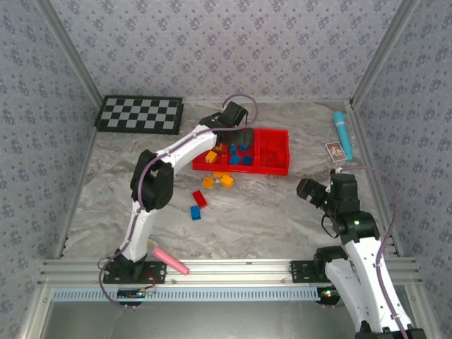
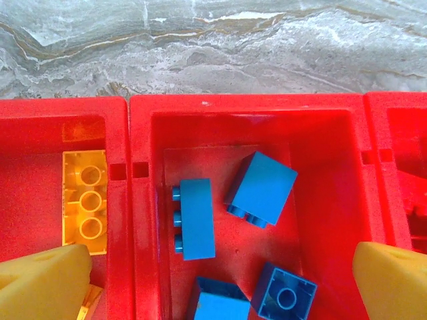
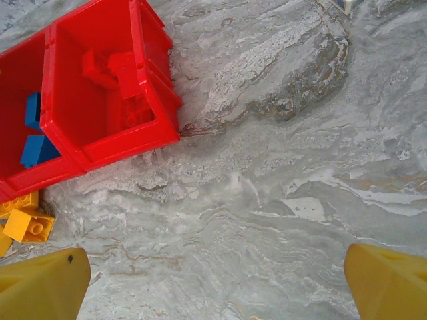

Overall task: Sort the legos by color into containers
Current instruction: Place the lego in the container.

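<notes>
I have the left gripper (image 2: 218,283) over the middle compartment of the red tray (image 2: 140,220). Its yellow fingers (image 2: 43,280) are spread wide and grip nothing. Four blue legos (image 2: 261,189) lie loose on that compartment's floor. An orange-yellow lego (image 2: 85,203) sits in the compartment to its left, and red legos (image 3: 110,73) are in the third.

The tray stands toward the far middle of the surface (image 1: 282,212). A few loose legos (image 1: 208,182) in orange, red and blue are scattered just off its near left corner.

My right gripper (image 3: 217,283) hangs over bare surface off the tray's near right corner, jaws fully apart and empty, with open room around it out to the right edge.

A small printed card (image 1: 337,150) lies near the right edge beside a teal tool (image 1: 341,127); its print is too small for me to read. A checkered board (image 1: 140,114) fills the far left corner, and a pink-handled toy (image 1: 169,260) lies at the near edge.
</notes>
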`<act>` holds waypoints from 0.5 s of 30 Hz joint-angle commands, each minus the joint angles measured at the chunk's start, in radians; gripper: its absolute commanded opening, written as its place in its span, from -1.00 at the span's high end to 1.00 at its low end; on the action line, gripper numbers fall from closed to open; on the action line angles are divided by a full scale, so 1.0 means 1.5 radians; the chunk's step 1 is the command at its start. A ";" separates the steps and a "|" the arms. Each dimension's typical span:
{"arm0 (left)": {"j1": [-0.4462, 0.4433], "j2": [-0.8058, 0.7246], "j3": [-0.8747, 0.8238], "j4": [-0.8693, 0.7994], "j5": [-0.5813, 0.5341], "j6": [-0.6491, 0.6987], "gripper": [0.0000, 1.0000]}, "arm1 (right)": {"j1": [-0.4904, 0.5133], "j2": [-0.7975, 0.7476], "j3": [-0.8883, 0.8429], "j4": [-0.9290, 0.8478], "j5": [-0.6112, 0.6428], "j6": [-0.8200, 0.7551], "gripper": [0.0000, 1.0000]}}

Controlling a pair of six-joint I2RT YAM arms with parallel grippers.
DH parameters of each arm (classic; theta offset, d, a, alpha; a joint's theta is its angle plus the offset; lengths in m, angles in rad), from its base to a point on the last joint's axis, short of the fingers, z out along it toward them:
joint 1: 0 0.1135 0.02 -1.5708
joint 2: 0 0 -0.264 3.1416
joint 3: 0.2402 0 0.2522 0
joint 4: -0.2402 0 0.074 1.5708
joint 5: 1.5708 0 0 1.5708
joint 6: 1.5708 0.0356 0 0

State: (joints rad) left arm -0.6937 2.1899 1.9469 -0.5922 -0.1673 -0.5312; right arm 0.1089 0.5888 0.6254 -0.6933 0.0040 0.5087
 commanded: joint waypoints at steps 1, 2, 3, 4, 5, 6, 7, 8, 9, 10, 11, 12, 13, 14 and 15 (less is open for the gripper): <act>0.002 -0.063 -0.045 0.004 0.029 0.012 -0.99 | -0.004 -0.003 0.017 -0.008 0.009 0.004 -0.99; 0.001 -0.076 -0.069 0.012 0.031 0.013 -0.99 | -0.004 -0.003 0.017 -0.008 0.009 0.004 -0.99; 0.000 -0.090 -0.093 0.022 0.032 0.012 -0.99 | -0.003 -0.003 0.017 -0.006 0.009 0.003 -0.99; -0.001 -0.106 -0.123 0.035 0.037 0.014 -1.00 | -0.003 -0.003 0.017 -0.006 0.009 0.004 -0.99; -0.001 -0.122 -0.149 0.044 0.039 0.016 -0.99 | -0.003 -0.003 0.017 -0.004 0.009 0.004 -0.99; -0.002 -0.136 -0.170 0.050 0.039 0.016 -0.99 | -0.004 -0.003 0.016 -0.004 0.009 0.004 -0.99; -0.003 -0.152 -0.199 0.058 0.041 0.016 -0.99 | -0.003 -0.003 0.016 -0.002 0.009 0.003 -0.99; -0.005 -0.170 -0.227 0.069 0.047 0.016 -1.00 | -0.004 -0.003 0.015 0.000 0.009 0.003 -0.99; -0.007 -0.186 -0.245 0.078 0.049 0.015 -1.00 | -0.003 -0.002 0.013 0.001 0.008 0.003 -0.99; -0.013 -0.205 -0.276 0.092 0.053 0.015 -1.00 | -0.003 -0.002 0.012 0.005 0.006 0.004 -0.99; -0.020 -0.224 -0.305 0.105 0.057 0.019 -1.00 | -0.003 -0.001 0.010 0.007 0.004 0.006 -0.99; -0.026 -0.239 -0.327 0.115 0.057 0.023 -1.00 | -0.003 -0.001 0.008 0.009 0.004 0.007 -0.99; -0.035 -0.254 -0.347 0.119 0.053 0.028 -0.99 | -0.003 0.000 0.007 0.012 0.001 0.010 -0.99; -0.044 -0.266 -0.364 0.119 0.053 0.036 -1.00 | -0.003 0.001 0.005 0.014 -0.001 0.012 -0.99; -0.052 -0.273 -0.374 0.117 0.054 0.043 -0.99 | -0.003 0.002 0.005 0.016 -0.003 0.014 -0.99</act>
State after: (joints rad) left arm -0.7357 1.8484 1.4185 -0.4652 -0.1074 -0.5072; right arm 0.1089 0.5900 0.6254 -0.6880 0.0032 0.5098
